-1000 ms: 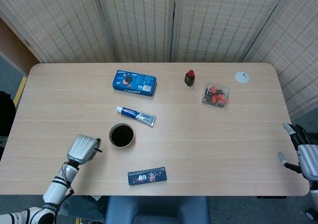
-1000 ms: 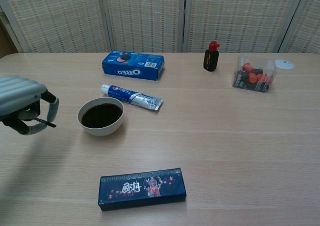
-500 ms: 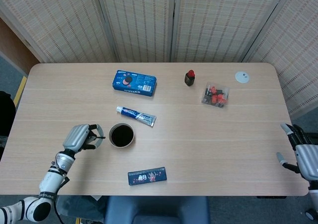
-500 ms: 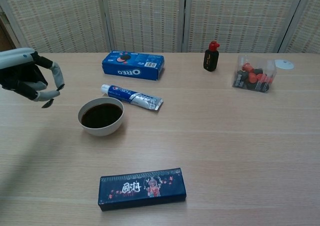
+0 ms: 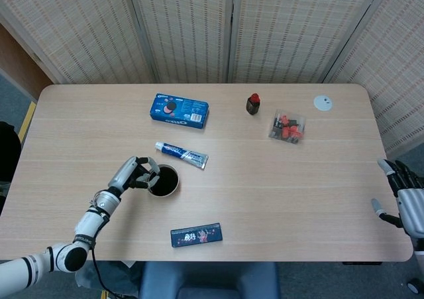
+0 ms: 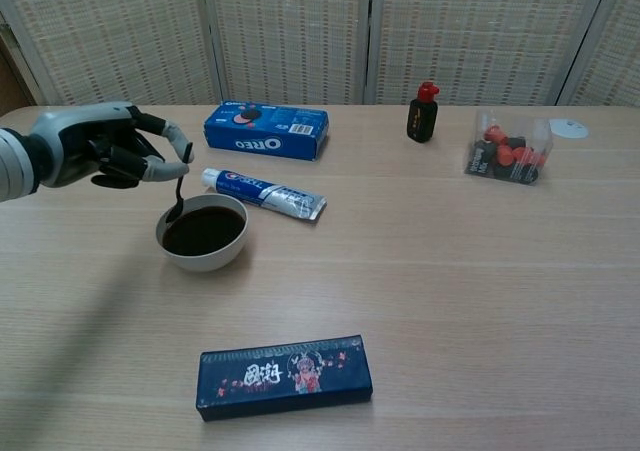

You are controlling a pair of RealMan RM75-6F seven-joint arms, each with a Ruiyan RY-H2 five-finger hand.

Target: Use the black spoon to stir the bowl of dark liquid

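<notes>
Head view: left hand (image 5: 136, 173), pinching the black spoon (image 5: 150, 176), now over the near-left rim of the bowl (image 5: 163, 180), no longer out toward the desk's left edge; stirring about to begin. Right hand (image 5: 405, 203) idle and released at the right edge.

Chest view: spoon tip just above the dark liquid (image 6: 203, 230). Toothpaste tube (image 6: 263, 194) just behind the bowl, cookie box (image 6: 266, 130) further back; nothing blocking.

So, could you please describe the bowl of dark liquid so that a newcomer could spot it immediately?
On the light wooden table, look at the near-left part, just in front of the white and blue toothpaste tube. There sits a small round white bowl of near-black liquid, the only open vessel there, with the left hand holding a thin black spoon over it.
</notes>
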